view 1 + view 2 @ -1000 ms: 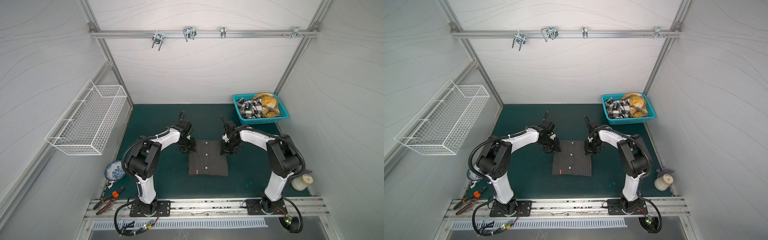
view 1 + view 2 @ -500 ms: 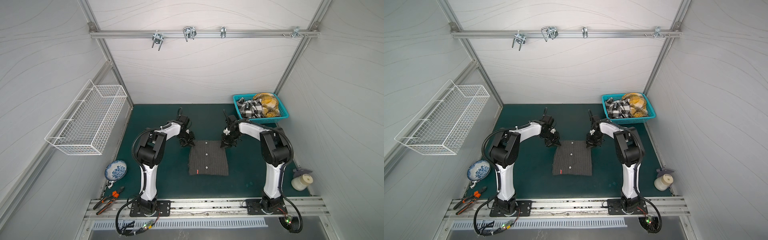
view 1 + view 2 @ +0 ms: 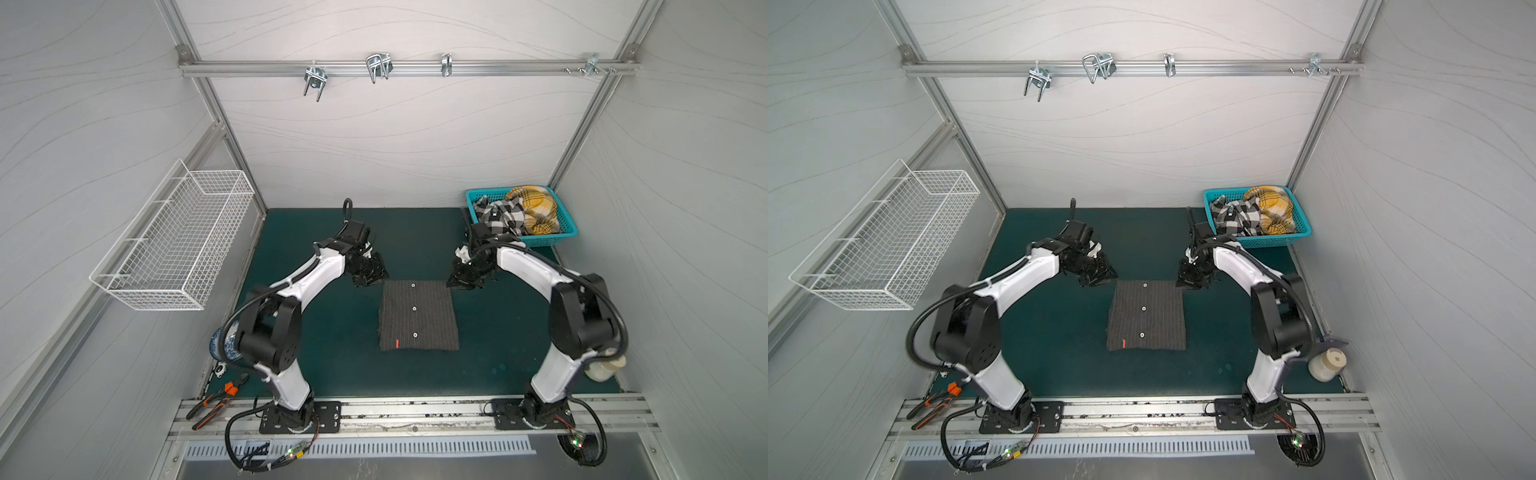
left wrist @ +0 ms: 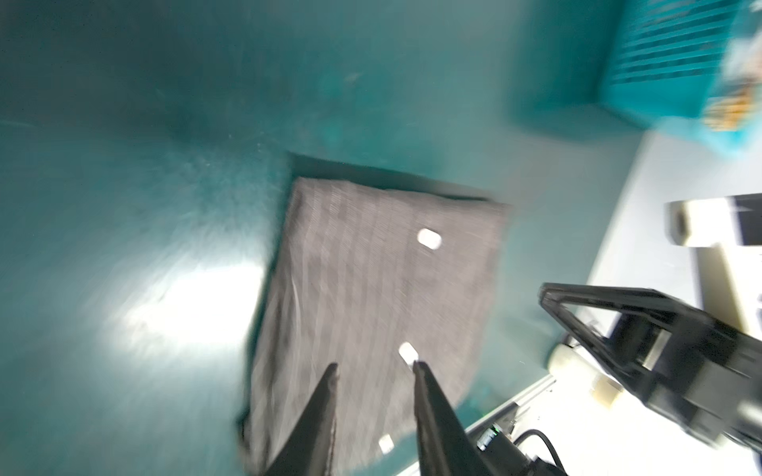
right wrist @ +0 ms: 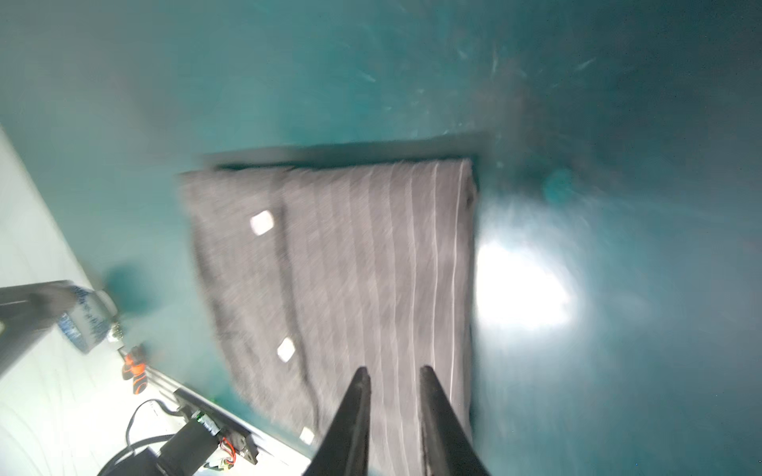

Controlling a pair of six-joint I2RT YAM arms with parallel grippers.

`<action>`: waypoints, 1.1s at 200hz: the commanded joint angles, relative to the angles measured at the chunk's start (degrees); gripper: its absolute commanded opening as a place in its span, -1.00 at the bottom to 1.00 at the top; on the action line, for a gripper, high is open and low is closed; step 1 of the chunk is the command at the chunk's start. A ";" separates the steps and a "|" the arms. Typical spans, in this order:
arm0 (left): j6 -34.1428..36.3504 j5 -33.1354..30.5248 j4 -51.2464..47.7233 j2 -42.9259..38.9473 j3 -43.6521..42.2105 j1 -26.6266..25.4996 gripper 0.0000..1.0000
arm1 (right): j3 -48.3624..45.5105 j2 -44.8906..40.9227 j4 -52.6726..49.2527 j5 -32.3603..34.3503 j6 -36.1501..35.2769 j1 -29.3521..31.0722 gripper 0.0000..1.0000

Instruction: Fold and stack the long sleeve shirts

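A dark charcoal pinstriped shirt (image 3: pixel 417 316) (image 3: pixel 1146 316) lies folded into a flat rectangle in the middle of the green mat, its pale buttons facing up. My left gripper (image 3: pixel 372 278) (image 4: pixel 375 364) hovers by its far left corner, open and empty. By the far right corner my right gripper (image 3: pixel 461 282) (image 5: pixel 393 369) is also open, with only a narrow gap and nothing in it. Both wrist views look down the shirt (image 4: pixel 371 296) (image 5: pixel 350 268) and are blurred. A black-and-white plaid shirt (image 3: pixel 498 216) and a yellow plaid shirt (image 3: pixel 536 208) lie crumpled in a teal basket (image 3: pixel 565 230) at the back right.
A white wire basket (image 3: pixel 174 241) hangs on the left wall. A blue-and-white bowl (image 3: pixel 220 349) sits half hidden behind the left arm, with orange-handled pliers (image 3: pixel 216 399) near the front rail. A white jar (image 3: pixel 1327 365) stands at the front right.
Both grippers have come off the shirt's far corners and their jaws have parted. Both arms have drawn back from their stretched pose, elbows swung outward. The shirt has not moved.
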 commanded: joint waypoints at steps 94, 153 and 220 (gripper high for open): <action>-2.36 -9.56 1.99 -34.90 -29.40 3.84 0.22 | -23.52 -27.37 3.71 9.07 6.72 3.25 -0.65; -4.39 9.50 9.65 -32.61 -36.83 9.48 0.39 | -27.04 -21.13 7.04 -1.13 6.57 -1.39 -0.51; -1.66 10.08 8.15 -22.81 -36.41 9.44 0.41 | -28.69 -12.84 11.05 -2.89 6.21 -2.03 -0.33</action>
